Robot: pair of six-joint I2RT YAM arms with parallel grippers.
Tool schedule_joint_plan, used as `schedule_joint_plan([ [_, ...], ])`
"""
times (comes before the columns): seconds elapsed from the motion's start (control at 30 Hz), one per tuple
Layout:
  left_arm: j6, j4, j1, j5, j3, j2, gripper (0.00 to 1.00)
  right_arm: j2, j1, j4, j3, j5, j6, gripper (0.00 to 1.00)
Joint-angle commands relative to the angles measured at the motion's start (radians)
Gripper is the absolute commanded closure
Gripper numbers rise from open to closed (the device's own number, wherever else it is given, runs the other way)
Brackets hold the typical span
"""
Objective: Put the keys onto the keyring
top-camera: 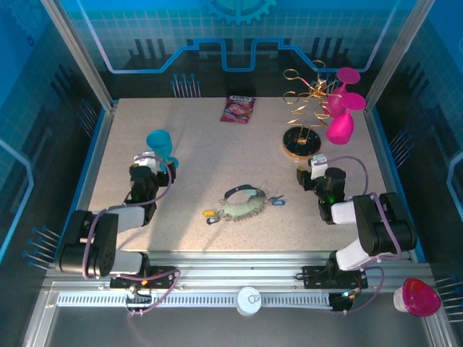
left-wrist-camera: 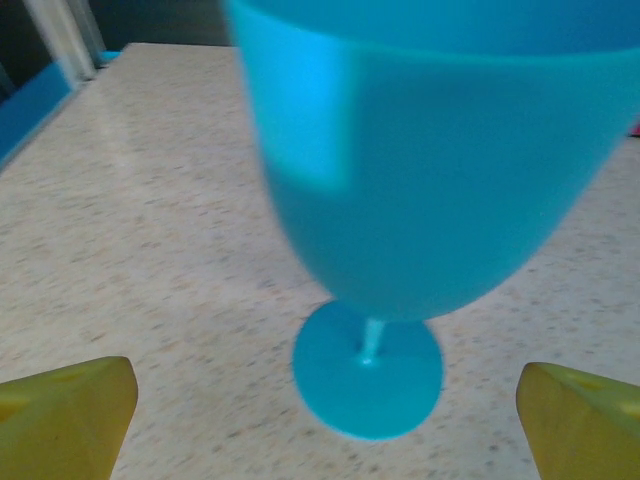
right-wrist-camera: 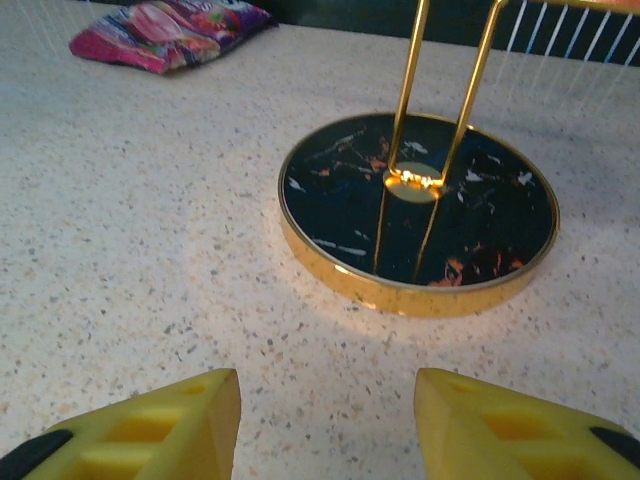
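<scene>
Starting on my left, my left gripper (left-wrist-camera: 326, 430) stands wide open with nothing between its yellow fingers (left-wrist-camera: 65, 420). It faces a blue goblet (left-wrist-camera: 400, 180) that stands upright just ahead of it on the table (top-camera: 188, 130). That goblet has no part in this job.

In the middle of the table, between my two arms, lies the keyring (top-camera: 243, 204), a floppy, mostly pale-green loop flat on the surface. The keys are at its edges. The yellow key (top-camera: 209, 213) and a dark key (top-camera: 214, 220) sit at its left end and the blue key (top-camera: 279, 202) at its right. From above I cannot tell whether any of them is threaded on the loop or only lies against it.

On my right, my right gripper (right-wrist-camera: 328, 420) is also open and empty. It points at the round black-and-gold base of the gold wire rack (right-wrist-camera: 418, 215), and a pink snack packet (right-wrist-camera: 165, 25) lies far off to the left behind it.

I judge the work barely begun, as both hands are well apart from the keys and aimed elsewhere. Next I need to turn both wrists inward. One hand should pin or lift the loop while the other pinches a key by its plastic head. The keys are tiny and lie flat, so that pinch will have to be low and precise, and the limp loop may slide away when I touch it.
</scene>
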Motion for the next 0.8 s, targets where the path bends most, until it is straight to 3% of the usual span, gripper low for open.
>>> schedule_joint_plan([
  [0.0,0.022,0.208,0.0,0.133,-0.006,0.125,0.01,0.008,-0.032,0.055,0.027,-0.069,0.006,0.5],
  [0.03,0.034,0.318,0.003,0.133,-0.015,0.185,0.01,0.008,-0.033,0.047,0.031,-0.072,0.005,0.49],
  [0.1,-0.005,0.142,0.013,0.099,0.018,0.127,0.01,0.007,-0.035,0.034,0.036,-0.08,0.002,0.49],
  [0.2,-0.05,0.147,0.008,-0.043,0.031,0.144,0.01,0.009,-0.035,-0.001,0.057,-0.054,0.018,0.49],
  [0.53,-0.029,0.13,0.004,-0.004,0.051,0.153,0.0,0.01,-0.035,-0.028,0.072,-0.044,0.021,0.43],
  [0.63,-0.028,0.128,0.004,-0.004,0.052,0.154,0.01,0.009,-0.034,-0.031,0.071,-0.043,0.02,0.33],
  [0.67,-0.028,0.129,0.004,-0.004,0.052,0.153,0.01,0.01,-0.032,-0.03,0.074,-0.041,0.019,0.04],
  [0.77,-0.019,0.136,0.002,0.006,0.046,0.153,0.01,0.008,-0.019,-0.029,0.07,0.001,0.014,0.0],
])
